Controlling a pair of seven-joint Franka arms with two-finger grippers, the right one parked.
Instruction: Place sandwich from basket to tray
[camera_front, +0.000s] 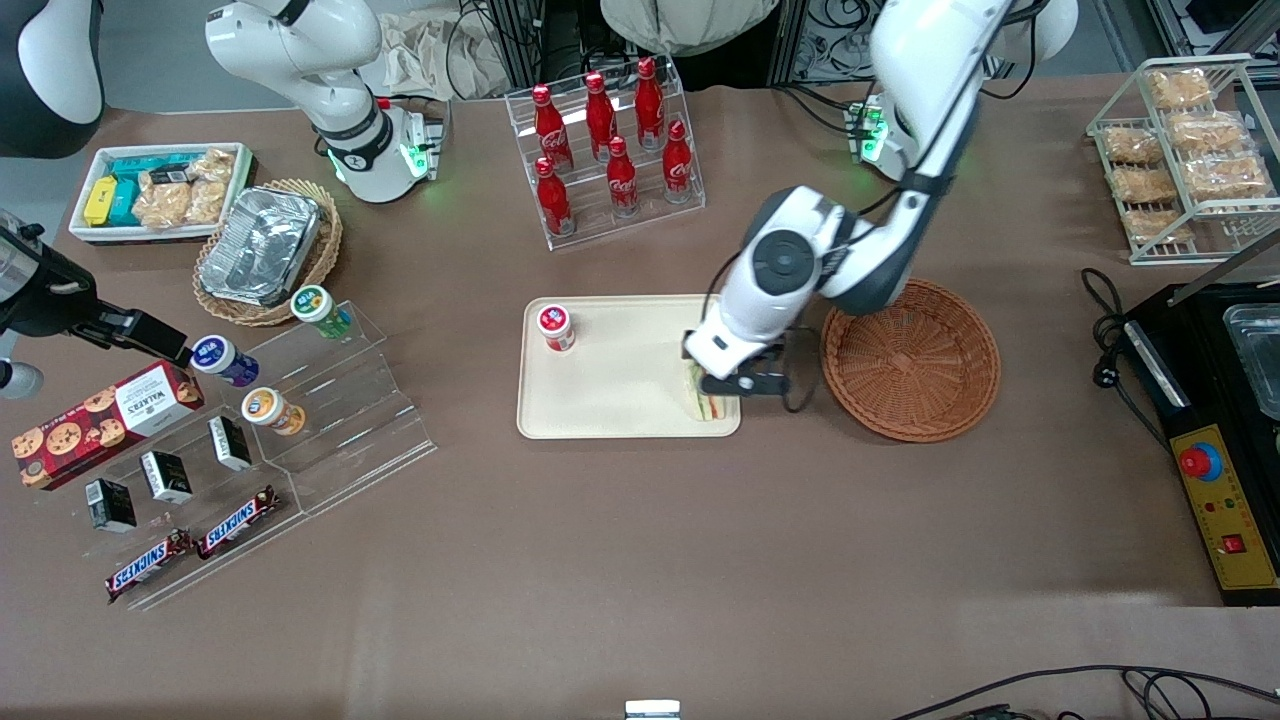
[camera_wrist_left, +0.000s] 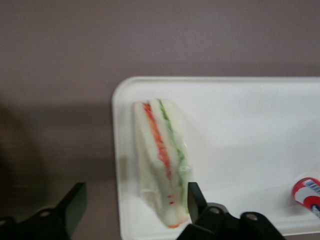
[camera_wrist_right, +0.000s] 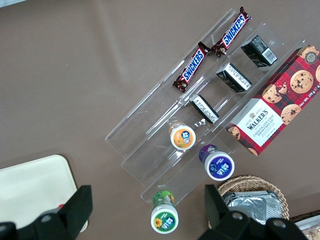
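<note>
The sandwich (camera_front: 703, 402) lay on the tray (camera_front: 620, 385), at the tray's corner nearest the basket (camera_front: 910, 358) and close to the rim, slightly right of the front frame's centre; its white bread wedge showed red and green filling stripes along the cut edge, seen clearly in the left wrist view (camera_wrist_left: 161, 160); the tray (camera_wrist_left: 240, 125) in that view appeared as a pale surface with a rounded corner against the brown table (camera_wrist_left: 100, 45). The gripper (camera_front: 735, 383) hung over that same tray corner, directly above the sandwich; its jaws stood spread, one black finger (camera_wrist_left: 74, 205) well clear over the bare table and the other (camera_wrist_left: 196, 200) just beside the sandwich's green-striped face; whether that finger touched the bread could not be told; nothing was pinched between them. The basket, round and reddish-brown, sat on the table just beside the tray, toward the working arm's end, in the right-centre of the front frame, with no sandwich in it. A small red-lidded cup (camera_front: 556, 326) stood on the tray at its end toward the parked arm; a part of it showed in the left wrist view too (camera_wrist_left: 307, 194). A clear rack of red bottles (camera_front: 610, 150) occupied the upper centre of the front frame, farther from the camera than the tray.
</note>
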